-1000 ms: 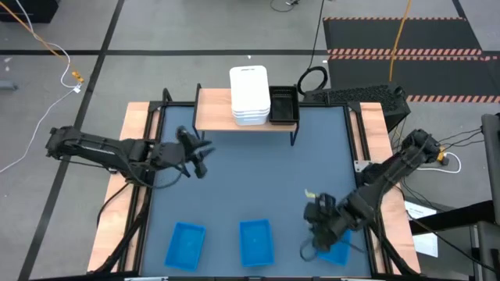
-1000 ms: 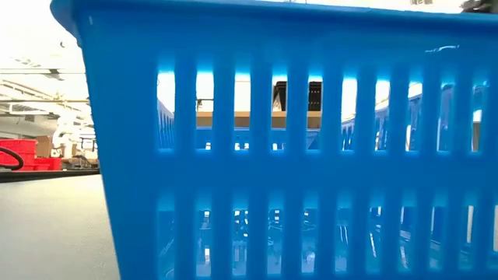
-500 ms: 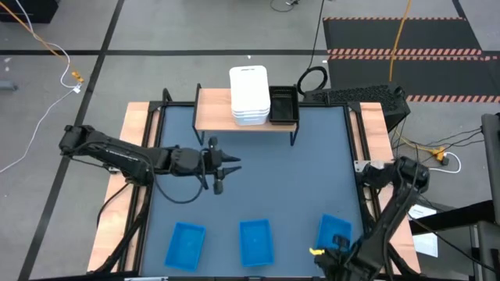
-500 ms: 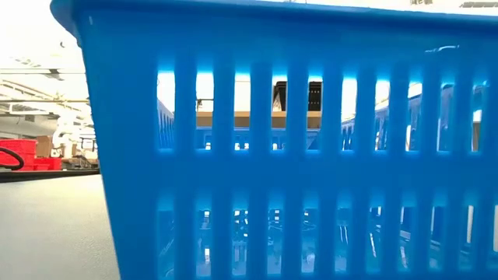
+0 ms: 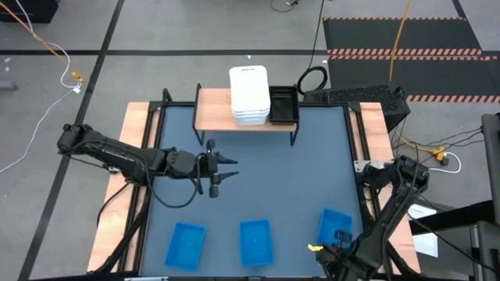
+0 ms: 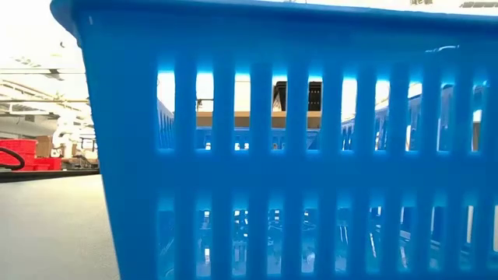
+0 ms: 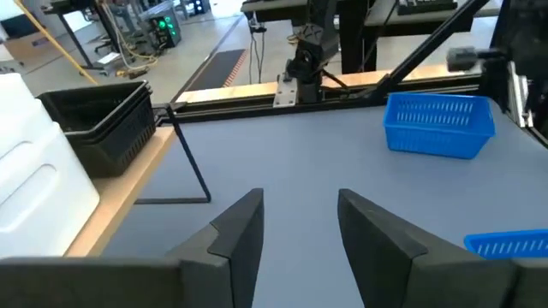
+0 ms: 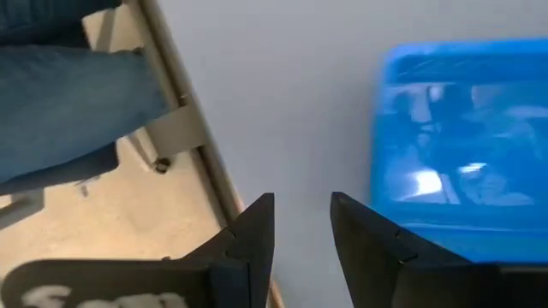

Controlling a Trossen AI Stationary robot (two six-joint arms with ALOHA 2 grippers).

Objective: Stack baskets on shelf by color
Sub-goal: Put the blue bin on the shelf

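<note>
Blue baskets sit in a row along the near edge: left (image 5: 185,243), middle (image 5: 256,241) and right (image 5: 336,232). Left gripper (image 5: 223,167) hovers mid-table, fingers spread, holding nothing. On the far shelf (image 5: 215,111) stand stacked white baskets (image 5: 249,94) beside black baskets (image 5: 283,105). Right gripper (image 5: 337,256), at the near right corner, is parted and empty.

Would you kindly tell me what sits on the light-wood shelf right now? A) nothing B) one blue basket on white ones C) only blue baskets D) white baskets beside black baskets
D: in the high view the shelf carries a stack of white baskets with black baskets right next to it, while the three blue baskets lie on the dark-blue tabletop.
</note>
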